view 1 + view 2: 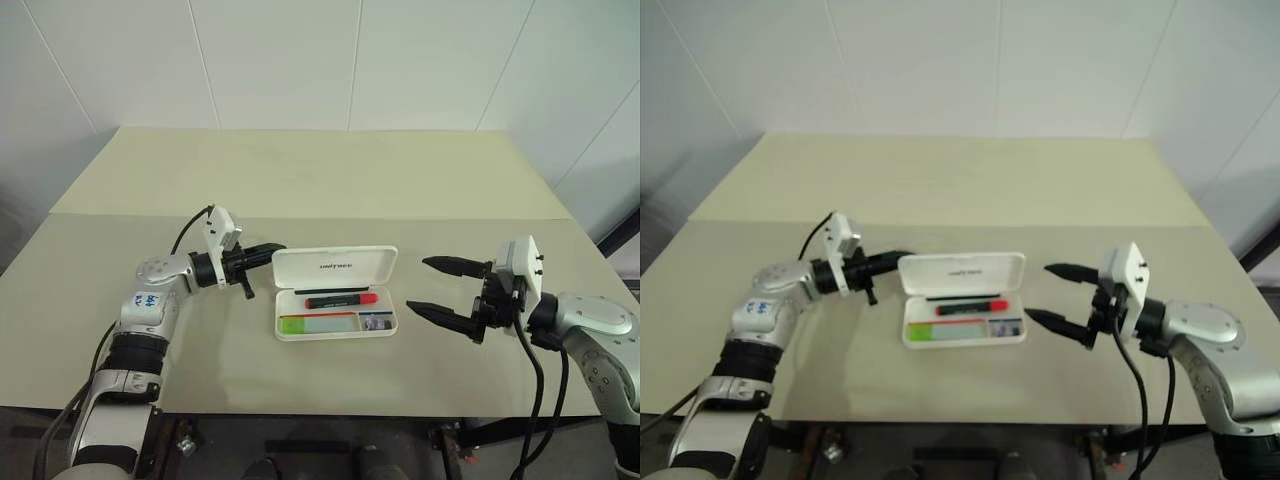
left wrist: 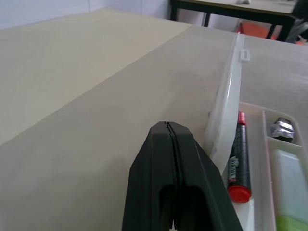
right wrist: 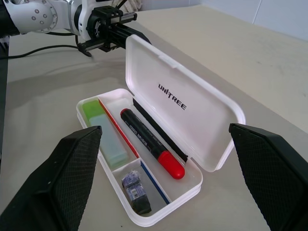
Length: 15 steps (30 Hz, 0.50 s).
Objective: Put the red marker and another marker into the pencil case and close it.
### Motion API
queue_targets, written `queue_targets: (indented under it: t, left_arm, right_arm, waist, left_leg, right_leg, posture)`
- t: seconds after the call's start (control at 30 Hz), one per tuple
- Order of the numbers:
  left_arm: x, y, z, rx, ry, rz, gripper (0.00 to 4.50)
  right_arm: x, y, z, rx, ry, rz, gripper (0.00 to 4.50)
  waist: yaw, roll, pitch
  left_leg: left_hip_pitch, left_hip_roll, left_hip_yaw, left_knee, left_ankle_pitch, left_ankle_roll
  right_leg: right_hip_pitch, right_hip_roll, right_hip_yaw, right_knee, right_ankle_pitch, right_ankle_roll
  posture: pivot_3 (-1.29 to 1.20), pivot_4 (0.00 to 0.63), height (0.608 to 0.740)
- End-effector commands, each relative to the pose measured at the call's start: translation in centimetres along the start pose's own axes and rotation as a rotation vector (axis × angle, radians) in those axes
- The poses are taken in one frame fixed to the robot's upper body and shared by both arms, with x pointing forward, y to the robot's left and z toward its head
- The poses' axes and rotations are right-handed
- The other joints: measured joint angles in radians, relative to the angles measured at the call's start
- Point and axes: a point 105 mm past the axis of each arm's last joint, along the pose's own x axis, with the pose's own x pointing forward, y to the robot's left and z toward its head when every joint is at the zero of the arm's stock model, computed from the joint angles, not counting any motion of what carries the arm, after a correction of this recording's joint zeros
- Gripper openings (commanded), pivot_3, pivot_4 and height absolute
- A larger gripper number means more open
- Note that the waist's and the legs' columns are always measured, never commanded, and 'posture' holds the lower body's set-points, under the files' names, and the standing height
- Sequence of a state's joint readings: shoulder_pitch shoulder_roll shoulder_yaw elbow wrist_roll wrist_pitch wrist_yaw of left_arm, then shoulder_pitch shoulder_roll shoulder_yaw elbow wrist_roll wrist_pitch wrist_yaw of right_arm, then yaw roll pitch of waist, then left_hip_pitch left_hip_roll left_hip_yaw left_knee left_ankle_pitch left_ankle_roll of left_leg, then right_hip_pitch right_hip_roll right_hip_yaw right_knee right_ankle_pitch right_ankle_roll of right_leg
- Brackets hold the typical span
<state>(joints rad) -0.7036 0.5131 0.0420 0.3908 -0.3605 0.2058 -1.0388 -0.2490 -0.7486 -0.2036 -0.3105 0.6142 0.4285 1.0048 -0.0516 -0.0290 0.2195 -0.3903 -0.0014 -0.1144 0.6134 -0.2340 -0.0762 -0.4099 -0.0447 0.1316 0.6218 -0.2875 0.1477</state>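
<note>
The white pencil case (image 1: 335,266) lies open at mid-table, its lid upright. The red marker (image 1: 341,299) rests in the rear compartment, black barrel with a red cap. The pale green marker (image 1: 315,323) lies in the front compartment. My left gripper (image 1: 272,250) is shut with nothing in it, its tip just behind the left end of the lid (image 3: 178,101); I cannot tell whether it touches. My right gripper (image 1: 418,284) hangs open and empty to the right of the case, pointing at it, and both of its fingers (image 3: 62,178) frame the case in the right wrist view.
A small dark object (image 3: 134,187) sits in the case's small right-hand compartment. The beige table (image 1: 320,180) stretches back to a white wall, with bare surface around the case. A black cable (image 1: 190,228) loops above my left wrist.
</note>
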Motion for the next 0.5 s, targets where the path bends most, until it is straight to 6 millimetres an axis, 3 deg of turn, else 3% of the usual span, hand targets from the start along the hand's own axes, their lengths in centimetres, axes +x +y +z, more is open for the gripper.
queue_targets:
  t: [0.03,0.23,0.5]
  left_arm:
    - [-0.9,-0.9,1.8,0.073,-0.045,-0.074,0.02]
    - [-1.5,-2.3,0.5,0.132,0.074,-0.191,0.02]
    - [-0.8,-3.6,-0.2,0.156,0.179,-0.312,0.02]
  right_arm:
    - [-0.1,0.1,1.0,-0.046,-0.035,-0.001,4.5]
    - [0.0,0.1,0.8,-0.045,-0.035,-0.001,4.5]
    - [-0.1,0.2,0.6,-0.045,-0.035,-0.008,4.5]
  waist:
    - [-0.001,0.0,0.0]
    - [-0.001,0.0,0.0]
    - [0.0,0.0,0.0]
  left_leg:
    - [0.0,0.0,0.0,0.0,0.0,0.0]
    - [0.0,0.0,0.0,0.0,0.0,0.0]
    - [0.0,0.0,0.0,0.0,0.0,0.0]
  right_leg:
    - [0.0,0.0,0.0,0.0,0.0,0.0]
    - [0.0,0.0,0.0,0.0,0.0,0.0]
    - [0.0,0.0,0.0,0.0,0.0,0.0]
  posture:
    - [0.0,0.15,0.74]
    - [0.0,0.15,0.74]
    - [0.0,0.15,0.74]
